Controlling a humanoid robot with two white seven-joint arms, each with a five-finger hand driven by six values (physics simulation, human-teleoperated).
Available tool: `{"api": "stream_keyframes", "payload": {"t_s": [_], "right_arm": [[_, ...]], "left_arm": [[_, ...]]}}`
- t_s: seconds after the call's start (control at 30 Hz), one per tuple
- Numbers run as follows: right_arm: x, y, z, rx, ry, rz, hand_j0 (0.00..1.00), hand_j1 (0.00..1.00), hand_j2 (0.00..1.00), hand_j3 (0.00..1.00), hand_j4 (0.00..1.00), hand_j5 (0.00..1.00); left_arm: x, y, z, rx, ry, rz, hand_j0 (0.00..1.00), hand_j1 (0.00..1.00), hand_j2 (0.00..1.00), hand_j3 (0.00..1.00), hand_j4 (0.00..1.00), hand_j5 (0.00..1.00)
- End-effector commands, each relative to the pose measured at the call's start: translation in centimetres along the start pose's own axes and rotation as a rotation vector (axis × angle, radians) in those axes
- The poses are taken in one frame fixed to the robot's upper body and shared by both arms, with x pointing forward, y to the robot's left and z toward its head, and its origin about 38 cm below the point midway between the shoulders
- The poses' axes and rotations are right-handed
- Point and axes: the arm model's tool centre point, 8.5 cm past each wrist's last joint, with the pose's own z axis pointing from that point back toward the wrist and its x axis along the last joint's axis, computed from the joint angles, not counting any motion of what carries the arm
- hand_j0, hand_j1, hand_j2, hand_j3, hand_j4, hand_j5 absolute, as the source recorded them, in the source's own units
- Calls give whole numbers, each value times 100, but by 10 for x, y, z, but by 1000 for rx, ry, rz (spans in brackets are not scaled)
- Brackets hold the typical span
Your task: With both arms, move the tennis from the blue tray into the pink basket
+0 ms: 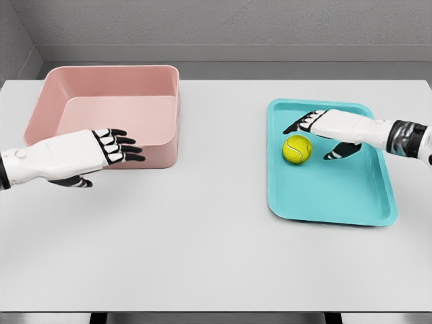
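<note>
Left hand (81, 156) open by pink basket (108, 138), right hand (331, 128) open over round tennis ball (297, 149)

White-shelled arms, black-jointed fingers (125, 140)

**Smooth plastics, one fuzzy ball**

The tabletop (202, 243) looks like a smooth, matt, pale grey laminate with a soft, even sheen. The pink basket (169, 115) reads as moulded plastic, smooth and satin, with rounded walls. The blue tray (351, 196) is likewise smooth plastic, slightly glossier along its raised rim. The tennis ball (297, 149) has a dull, felt-like yellow-green cover with a pale seam. Both hands, left (81, 156) and right (341, 128), wear hard, glossy white shells; their fingers (125, 140) show black, rubbery-looking joints.
</note>
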Motion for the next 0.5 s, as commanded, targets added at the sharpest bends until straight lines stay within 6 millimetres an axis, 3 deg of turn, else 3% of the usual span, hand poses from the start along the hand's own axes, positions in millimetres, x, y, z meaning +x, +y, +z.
{"api": "stream_keyframes", "payload": {"t_s": [0.0, 0.47], "right_arm": [[0, 2, -1, 2, 2, -6, 90, 90, 90, 90, 90, 90], [3, 14, -19, 32, -6, -5, 89, 89, 89, 89, 89, 89]], "left_arm": [[0, -2, 2, -17, 4, -6, 100, 100, 100, 100, 100, 100], [0, -4, 3, -26, 2, 0, 100, 100, 100, 100, 100, 100]]}}
